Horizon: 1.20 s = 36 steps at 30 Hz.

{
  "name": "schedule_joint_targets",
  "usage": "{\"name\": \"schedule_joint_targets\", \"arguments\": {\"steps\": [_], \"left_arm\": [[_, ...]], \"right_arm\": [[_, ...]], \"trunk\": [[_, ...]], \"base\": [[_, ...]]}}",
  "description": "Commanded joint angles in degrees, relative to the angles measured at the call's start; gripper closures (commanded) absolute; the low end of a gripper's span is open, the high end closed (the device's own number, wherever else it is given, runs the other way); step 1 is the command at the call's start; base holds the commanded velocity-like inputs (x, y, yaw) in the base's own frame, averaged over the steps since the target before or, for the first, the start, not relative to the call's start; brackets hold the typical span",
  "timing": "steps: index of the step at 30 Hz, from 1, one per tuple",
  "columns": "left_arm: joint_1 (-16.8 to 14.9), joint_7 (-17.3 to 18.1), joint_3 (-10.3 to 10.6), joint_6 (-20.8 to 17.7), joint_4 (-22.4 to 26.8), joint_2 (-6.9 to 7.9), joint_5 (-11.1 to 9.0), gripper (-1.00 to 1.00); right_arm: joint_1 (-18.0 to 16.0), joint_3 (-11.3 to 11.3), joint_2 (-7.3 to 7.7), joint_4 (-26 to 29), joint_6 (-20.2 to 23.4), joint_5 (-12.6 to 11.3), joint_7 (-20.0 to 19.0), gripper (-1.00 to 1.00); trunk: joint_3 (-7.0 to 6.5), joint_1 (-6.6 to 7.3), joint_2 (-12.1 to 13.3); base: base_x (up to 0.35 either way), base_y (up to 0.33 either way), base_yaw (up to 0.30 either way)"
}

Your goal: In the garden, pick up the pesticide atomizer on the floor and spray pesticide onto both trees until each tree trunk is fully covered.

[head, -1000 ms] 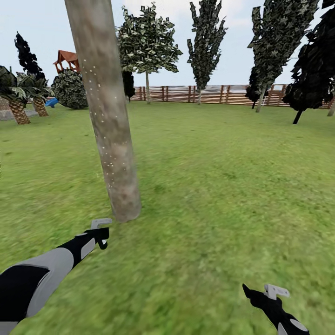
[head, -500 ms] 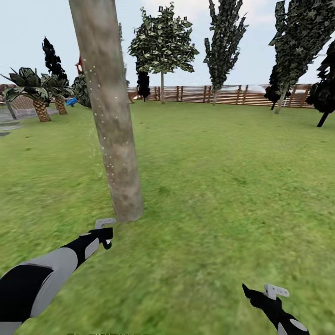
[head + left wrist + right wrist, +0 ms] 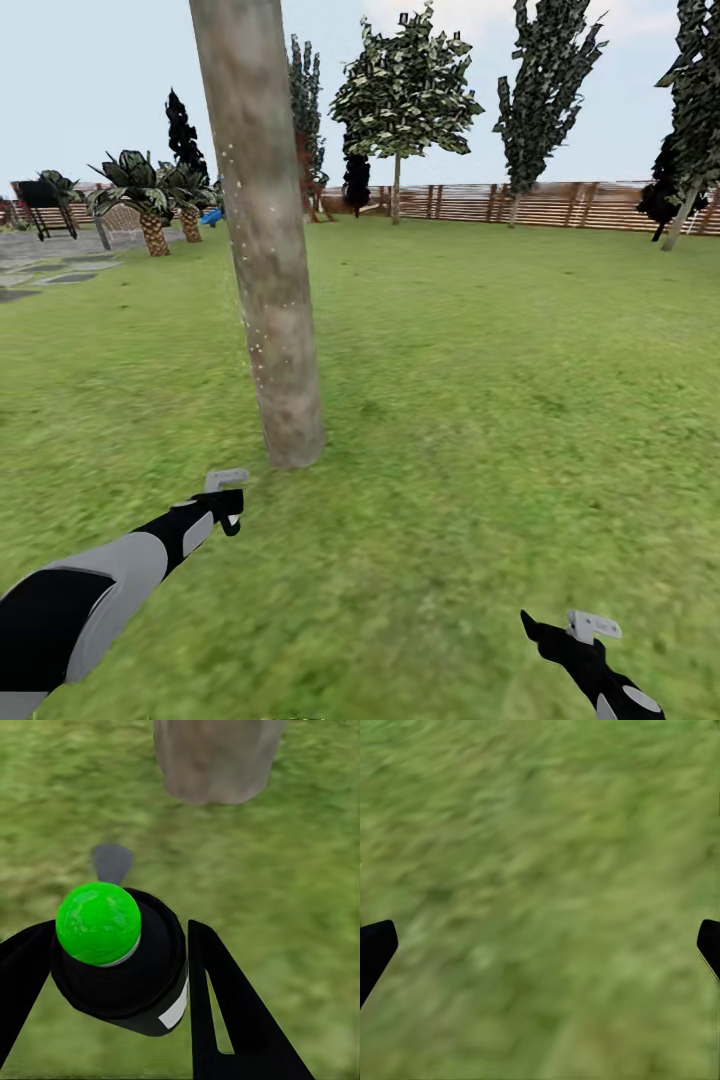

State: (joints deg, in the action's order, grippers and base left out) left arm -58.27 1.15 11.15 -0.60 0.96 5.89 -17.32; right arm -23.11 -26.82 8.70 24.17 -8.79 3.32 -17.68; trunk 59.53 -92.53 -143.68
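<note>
Near tree trunk [image 3: 275, 290]: left tool [image 3: 120, 967] grips atomizer [image 3: 112, 952]; right tool [image 3: 540, 945] spread.

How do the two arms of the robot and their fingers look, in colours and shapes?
The left arm has glossy black segments with light grey panels, tapering toward the wrist. A small pale grey bracket sits on top of the left gripper. The right arm is black too, with the same grey bracket near the right gripper. The fingers are flat, black, pointed blades, one with a triangular cut-out.

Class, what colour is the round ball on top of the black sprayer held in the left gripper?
Bright green ball, clearest in the left wrist view.
</note>
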Motion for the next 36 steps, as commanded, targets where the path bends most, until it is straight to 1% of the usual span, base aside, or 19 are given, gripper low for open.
{"name": "schedule_joint_targets", "arguments": {"steps": [1, 10, 19, 27, 30, 31, 32, 33, 35, 36], "left_arm": [[0.0, 0.0, 0.0, 0.0, 0.0, 0.00, 0.0, 1.00], [0.0, 0.0, 0.0, 0.0, 0.0, -0.48, 0.0, 1.00], [0.0, 0.0, 0.0, 0.0, 0.0, -0.52, 0.0, 1.00], [0.0, 0.1, 0.0, 0.0, 0.0, -0.53, 0.0, 1.00], [0.1, 0.1, 0.0, 0.2, 0.0, -0.53, 0.0, 1.00], [0.1, 0.1, 0.0, 0.2, 0.1, -0.69, 0.0, 1.00], [0.1, 0.1, 0.0, 0.2, 0.2, -1.34, 0.1, 1.00], [0.1, 0.0, -0.1, 0.2, 1.4, -2.28, 0.2, 1.00], [0.0, -0.1, -0.1, 0.0, 5.1, -2.97, 0.3, 1.00], [0.0, -0.1, -0.1, -0.8, 9.1, -3.19, 0.3, 1.00]], "right_arm": [[0.0, 0.0, 0.00, 0.0, 0.0, 0.0, 0.0, -1.00], [0.0, 0.0, 0.03, 0.0, 0.0, 0.0, 0.0, -1.00], [0.0, 0.0, 0.00, 0.0, 0.0, 0.0, 0.0, -1.00], [0.0, 0.0, 0.00, 0.0, 0.0, 0.0, 0.0, -1.00], [0.0, 0.0, 0.01, 0.0, 0.0, 0.0, 0.0, -1.00], [0.0, 0.0, 0.01, 0.0, 0.0, -0.1, 0.0, -1.00], [0.0, 0.0, 0.03, 0.0, 0.0, -0.1, 0.0, -1.00], [0.0, -0.1, 0.06, 0.0, 0.0, -0.1, 0.0, -1.00], [0.0, -0.1, 0.03, 0.0, 0.0, -0.1, 0.0, -1.00], [0.0, -0.1, 0.04, 0.0, 0.0, -0.1, 0.0, -1.00]], "trunk": [[0.00, 0.00, 0.0], [0.00, 0.00, 0.0], [0.00, 0.00, 0.0], [0.00, 0.00, 0.0], [0.00, 0.00, 0.0], [0.00, 0.00, 0.0], [0.00, 0.00, 0.0], [0.00, 0.00, 0.0], [0.00, 0.00, 0.0], [0.00, 0.00, 0.0]], "base": [[0.000, -0.304, 0.284], [0.007, -0.305, 0.272], [0.146, -0.316, 0.024], [0.174, -0.306, 0.241], [0.101, -0.112, 0.180], [0.026, -0.029, 0.055], [0.014, -0.015, 0.028], [0.007, -0.008, 0.014], [0.004, -0.004, 0.008], [0.001, -0.002, 0.003]]}}
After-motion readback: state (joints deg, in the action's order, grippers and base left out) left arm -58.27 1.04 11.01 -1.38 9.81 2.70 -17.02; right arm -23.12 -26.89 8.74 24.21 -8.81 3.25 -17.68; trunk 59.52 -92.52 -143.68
